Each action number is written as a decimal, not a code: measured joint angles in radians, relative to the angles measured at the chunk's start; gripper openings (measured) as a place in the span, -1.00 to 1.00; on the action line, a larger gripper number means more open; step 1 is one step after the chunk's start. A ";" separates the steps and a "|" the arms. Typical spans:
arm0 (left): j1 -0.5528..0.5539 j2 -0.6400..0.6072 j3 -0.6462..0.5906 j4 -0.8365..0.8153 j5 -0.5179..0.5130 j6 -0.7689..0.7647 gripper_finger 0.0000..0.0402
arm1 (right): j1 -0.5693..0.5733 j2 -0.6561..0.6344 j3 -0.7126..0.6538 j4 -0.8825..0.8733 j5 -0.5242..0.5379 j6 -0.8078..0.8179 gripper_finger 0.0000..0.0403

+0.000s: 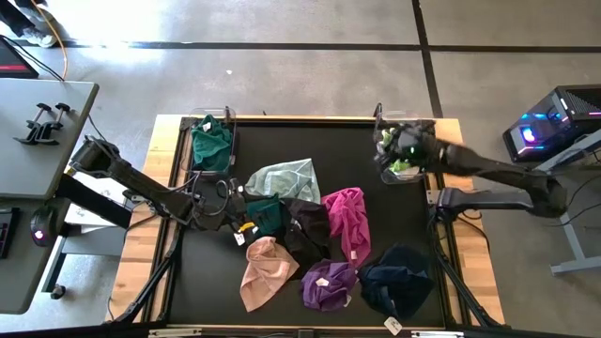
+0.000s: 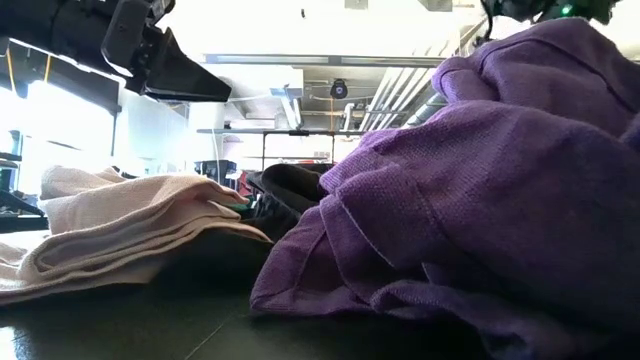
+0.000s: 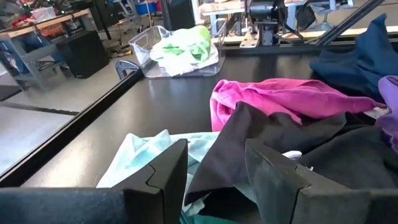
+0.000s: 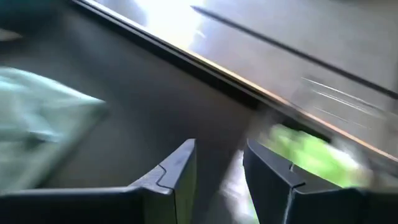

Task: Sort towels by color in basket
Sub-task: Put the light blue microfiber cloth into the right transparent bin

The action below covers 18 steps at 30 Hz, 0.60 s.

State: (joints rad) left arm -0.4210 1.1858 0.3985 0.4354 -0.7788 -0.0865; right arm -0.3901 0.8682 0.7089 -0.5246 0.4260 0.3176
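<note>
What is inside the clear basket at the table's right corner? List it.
The clear basket holds a lime towel over paler cloth; anything beneath is covered. The right tool hovers over it.

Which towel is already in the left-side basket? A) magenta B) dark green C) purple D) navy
B: in the high view a dark green towel fills the clear basket at the table's far left corner, while the magenta, purple and navy towels lie loose on the mat.

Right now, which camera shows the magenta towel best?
The high view: the whole magenta towel shows from above, mid-table, beside the black towel. The left wrist view shows it side-on, part covered by the black towel. The low and right wrist views don't show it.
</note>
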 joint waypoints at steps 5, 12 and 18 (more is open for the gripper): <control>0.000 0.000 0.000 -0.022 0.007 -0.008 -0.27 | 0.218 0.033 -0.219 0.566 -0.073 -0.084 -0.38; 0.005 0.000 0.006 0.109 -0.047 0.102 -0.27 | 0.418 0.199 -0.321 1.089 -0.216 -0.280 -0.38; 0.008 -0.001 0.090 0.240 -0.027 0.332 -0.27 | 0.497 0.325 -0.237 1.151 -0.334 -0.369 -0.38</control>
State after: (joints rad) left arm -0.4126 1.1851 0.4886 0.6756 -0.8058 0.2457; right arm 0.1071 1.1934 0.4718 0.6263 0.0924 -0.0509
